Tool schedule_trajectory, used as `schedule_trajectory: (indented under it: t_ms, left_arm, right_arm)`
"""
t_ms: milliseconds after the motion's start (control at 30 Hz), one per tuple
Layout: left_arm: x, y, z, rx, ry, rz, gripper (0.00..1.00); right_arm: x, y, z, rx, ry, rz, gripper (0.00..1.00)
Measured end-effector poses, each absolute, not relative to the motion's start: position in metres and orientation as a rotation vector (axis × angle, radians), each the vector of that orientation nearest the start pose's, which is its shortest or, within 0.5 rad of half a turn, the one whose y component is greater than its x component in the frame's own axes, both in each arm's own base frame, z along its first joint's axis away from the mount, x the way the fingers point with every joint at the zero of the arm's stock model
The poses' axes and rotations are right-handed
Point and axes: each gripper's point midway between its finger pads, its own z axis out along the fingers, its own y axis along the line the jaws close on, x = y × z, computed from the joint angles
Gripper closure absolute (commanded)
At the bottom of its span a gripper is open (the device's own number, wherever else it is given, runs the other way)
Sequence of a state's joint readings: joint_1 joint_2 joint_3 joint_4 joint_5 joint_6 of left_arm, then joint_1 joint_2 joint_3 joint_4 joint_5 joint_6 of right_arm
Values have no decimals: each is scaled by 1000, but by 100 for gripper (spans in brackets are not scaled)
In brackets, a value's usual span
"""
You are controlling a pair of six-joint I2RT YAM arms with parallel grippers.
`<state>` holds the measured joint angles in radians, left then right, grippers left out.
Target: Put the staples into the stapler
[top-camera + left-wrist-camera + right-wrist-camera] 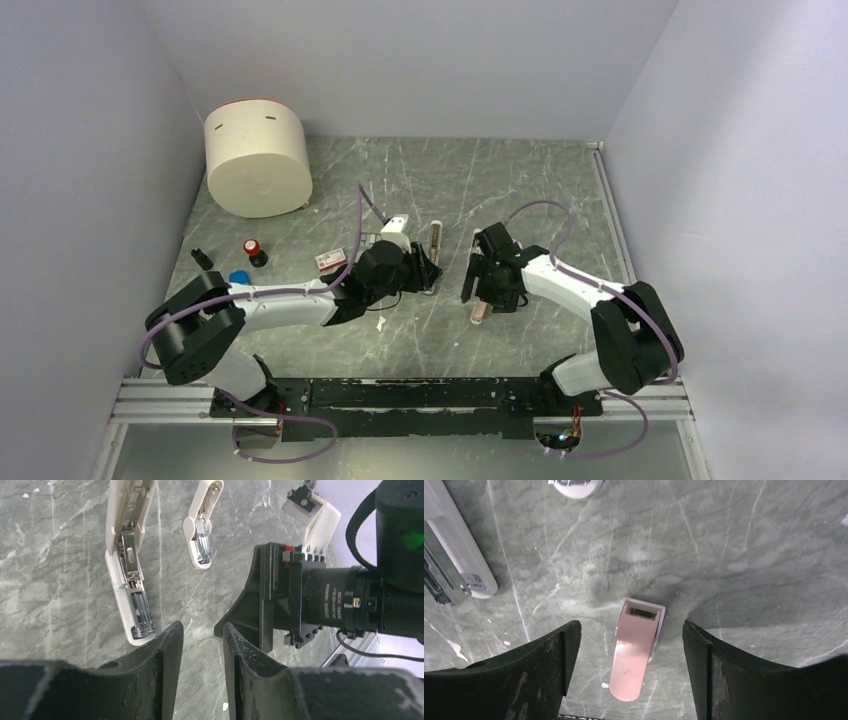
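Observation:
The slim white stapler point(435, 240) lies open on the table, its metal channel facing up in the left wrist view point(126, 575); its end also shows in the right wrist view point(459, 565). The red-and-white staple box point(330, 261) lies left of the left gripper. No separate grey block of staples shows. My left gripper point(428, 272) point(202, 630) is empty, jaws slightly apart, just short of the stapler's near end. My right gripper point(476, 296) point(631, 627) is wide open, straddling the pink stubby piece point(636, 650) without touching it.
A short white stubby piece point(201, 532) lies right of the stapler. A big white cylinder point(258, 160) stands at the back left. A red-capped black bottle point(255, 250), a black piece point(202, 258) and a blue piece point(238, 277) sit at the left. The grippers are close together.

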<state>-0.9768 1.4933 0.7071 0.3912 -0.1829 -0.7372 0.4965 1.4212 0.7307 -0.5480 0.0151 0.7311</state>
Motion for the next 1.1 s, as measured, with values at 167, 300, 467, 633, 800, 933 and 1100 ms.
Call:
schedule_trajectory:
  t_ms: [167,300,467,633,800,933,1100]
  left_arm:
    - [249,-363,120,115,2082,-929,58]
    - [249,-363,114,116,2099,-921,57]
    - [248,-364,104,117,2123,-914,57]
    - [247,-365,102,117,2129,-916,56]
    - [245,-367,102,122,2136,-934,56]
    - [244,-368,103,126,2135,-944,55]
    - [241,-370,95,141,2157,-949,52]
  right_arm:
    - [202,151,24,304,2845,261,25]
    - [189,154,34,278,2841,256,38]
    - [183,151,35,299,2851,230,48]
    - [181,149,32,307,2858,205,55]
    - [184,149,31,311,2846,191,60]
    - [188,148,31,313,2829,183,69]
    - [188,147,30,319,2827,174,80]
